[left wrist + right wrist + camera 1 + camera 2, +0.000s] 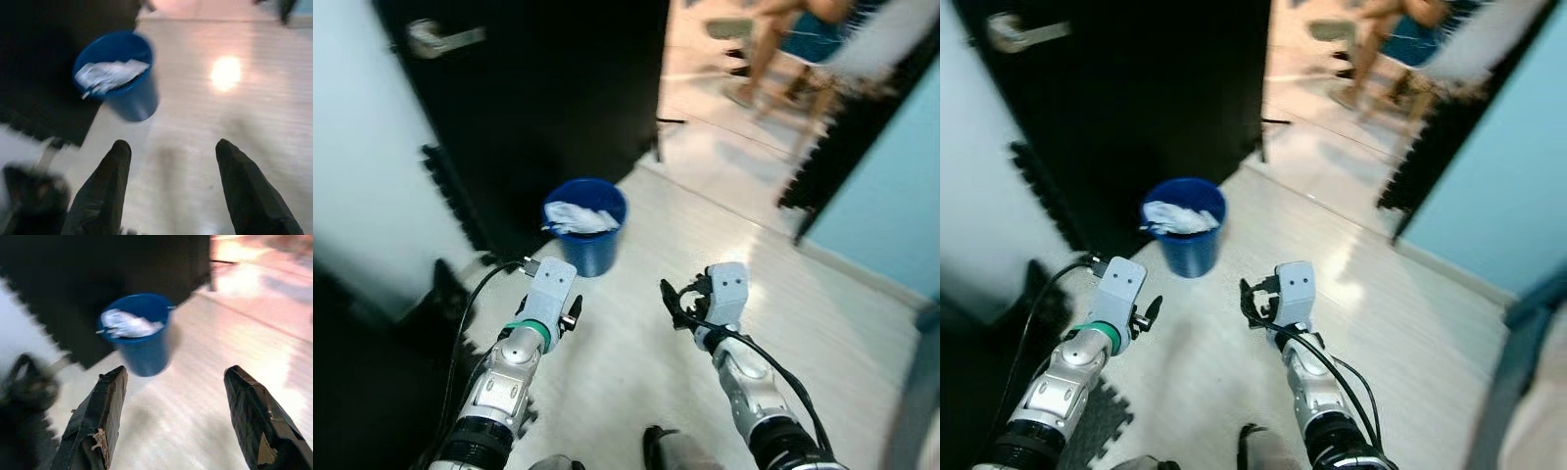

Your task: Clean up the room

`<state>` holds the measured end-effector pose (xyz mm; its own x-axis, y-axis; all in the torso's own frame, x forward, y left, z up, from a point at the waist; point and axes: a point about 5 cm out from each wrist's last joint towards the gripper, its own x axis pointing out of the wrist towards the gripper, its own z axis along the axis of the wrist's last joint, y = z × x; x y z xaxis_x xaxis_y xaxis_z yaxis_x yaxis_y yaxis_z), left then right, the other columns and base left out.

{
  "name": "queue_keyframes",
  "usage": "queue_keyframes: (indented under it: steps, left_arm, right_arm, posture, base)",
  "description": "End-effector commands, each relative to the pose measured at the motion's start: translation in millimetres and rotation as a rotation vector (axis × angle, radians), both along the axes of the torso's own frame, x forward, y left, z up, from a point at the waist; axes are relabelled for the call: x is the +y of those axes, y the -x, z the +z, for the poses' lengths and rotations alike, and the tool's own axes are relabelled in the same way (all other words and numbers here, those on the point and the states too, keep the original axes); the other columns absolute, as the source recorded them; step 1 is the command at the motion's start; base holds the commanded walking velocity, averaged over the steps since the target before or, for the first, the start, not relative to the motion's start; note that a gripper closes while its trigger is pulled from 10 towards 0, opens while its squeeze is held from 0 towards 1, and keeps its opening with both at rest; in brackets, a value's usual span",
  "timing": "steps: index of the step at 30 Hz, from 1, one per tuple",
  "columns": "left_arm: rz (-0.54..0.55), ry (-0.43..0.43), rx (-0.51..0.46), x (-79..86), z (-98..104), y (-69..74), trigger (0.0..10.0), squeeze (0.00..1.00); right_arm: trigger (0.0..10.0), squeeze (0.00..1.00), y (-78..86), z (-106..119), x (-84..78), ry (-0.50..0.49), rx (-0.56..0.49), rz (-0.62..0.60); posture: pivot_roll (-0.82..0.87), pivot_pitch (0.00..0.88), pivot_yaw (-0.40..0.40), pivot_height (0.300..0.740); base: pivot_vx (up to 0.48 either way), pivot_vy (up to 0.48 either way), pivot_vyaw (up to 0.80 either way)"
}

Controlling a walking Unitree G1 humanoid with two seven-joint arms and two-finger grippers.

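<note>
1. Both silver arms reached forward over the pale floor (636, 333); the left tool (168, 161) and right tool (173, 391) each had black fingers spread apart, holding nothing.
2. Ahead of the left tool stood a round blue plastic bucket (588, 235) with crumpled white paper (576, 217) inside, close against the black door (538, 88).
3. Open floor ran right of the bucket toward a bright doorway (724, 127); a light blue wall (891, 196) bounded the right.
4. A person's legs (769, 44) showed beyond, blurred.

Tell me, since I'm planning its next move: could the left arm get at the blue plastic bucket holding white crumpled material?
Probably yes: the open left gripper faces the blue plastic bucket, with bare floor between.
</note>
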<state>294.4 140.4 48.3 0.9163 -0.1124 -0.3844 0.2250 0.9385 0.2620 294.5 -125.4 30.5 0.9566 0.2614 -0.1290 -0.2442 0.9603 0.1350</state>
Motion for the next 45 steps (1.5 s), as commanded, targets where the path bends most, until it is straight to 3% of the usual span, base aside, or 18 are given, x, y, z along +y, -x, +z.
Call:
queue_keyframes:
  steps: [1,45]
  left_arm:
    - [-0.015,0.001,0.015,-2.2,-3.3,1.4,10.0,0.0]
    - [-0.048,0.002,0.0,-4.8,-1.2,-0.1,10.0,0.0]
  right_arm:
    - [10.0,0.0,4.8,-7.0,2.5,-0.009,0.035,0.0]
    - [10.0,0.0,3.8,-7.1,4.1,-0.008,0.036,0.011]
  posture:
    - [0.03,0.027,0.063,0.74]
    - [0.03,0.022,0.065,0.74]
  base:
    - [0.0,0.0,-0.77]
    - [0.0,0.0,-0.78]
